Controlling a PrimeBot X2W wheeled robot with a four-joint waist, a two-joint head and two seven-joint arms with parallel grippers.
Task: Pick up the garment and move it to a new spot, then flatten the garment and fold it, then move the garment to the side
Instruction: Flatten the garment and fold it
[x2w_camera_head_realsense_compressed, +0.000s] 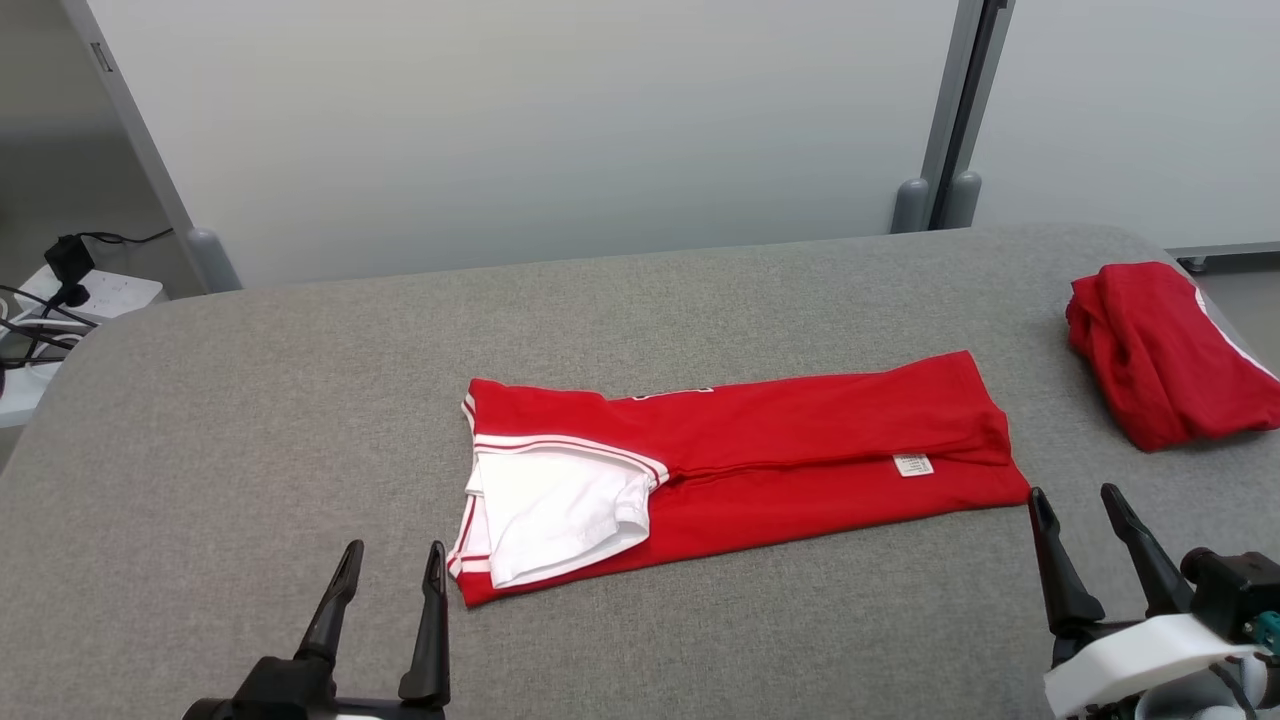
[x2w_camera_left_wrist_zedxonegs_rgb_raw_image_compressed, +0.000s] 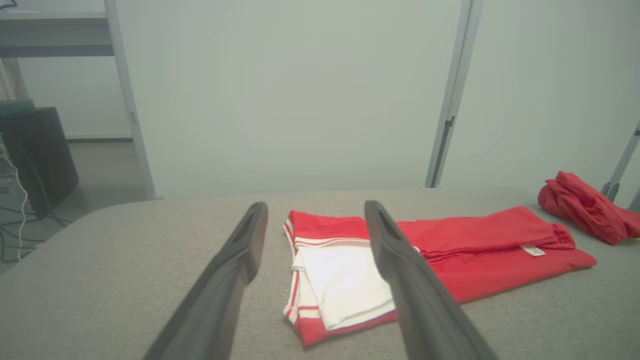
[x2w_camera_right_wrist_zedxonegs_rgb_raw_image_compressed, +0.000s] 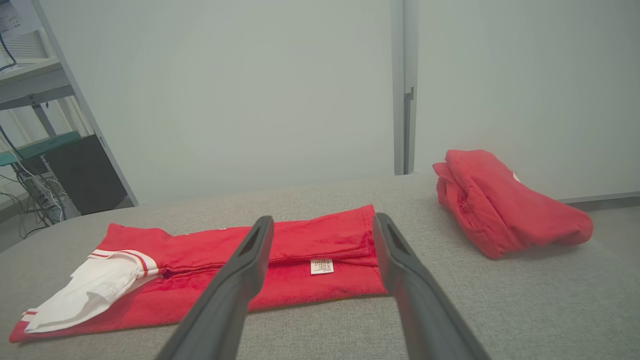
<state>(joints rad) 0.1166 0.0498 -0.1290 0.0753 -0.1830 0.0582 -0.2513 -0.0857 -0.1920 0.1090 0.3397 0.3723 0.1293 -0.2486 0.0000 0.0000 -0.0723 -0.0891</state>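
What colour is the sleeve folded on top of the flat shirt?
White sleeve, with red-and-white striped trim; best in the head view.

The folded garment (x2w_camera_head_realsense_compressed: 780, 450) lies mid-table (x2w_camera_head_realsense_compressed: 250, 400). A second bundle (x2w_camera_head_realsense_compressed: 1160, 350) sits well apart at the far right edge. Of the 2 grippers, the left gripper (x2w_camera_head_realsense_compressed: 394, 548) stands near its left end and the right gripper (x2w_camera_head_realsense_compressed: 1072, 492) just beside its right end.

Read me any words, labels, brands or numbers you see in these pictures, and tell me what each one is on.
No text can be read in these pictures.
On the long folded red garment, the small white sewn-in tag: rows of print, too small to read.
At that garment's far fold, a white marking: mostly hidden, unreadable.
On the bundled red garment at the right: no text visible.
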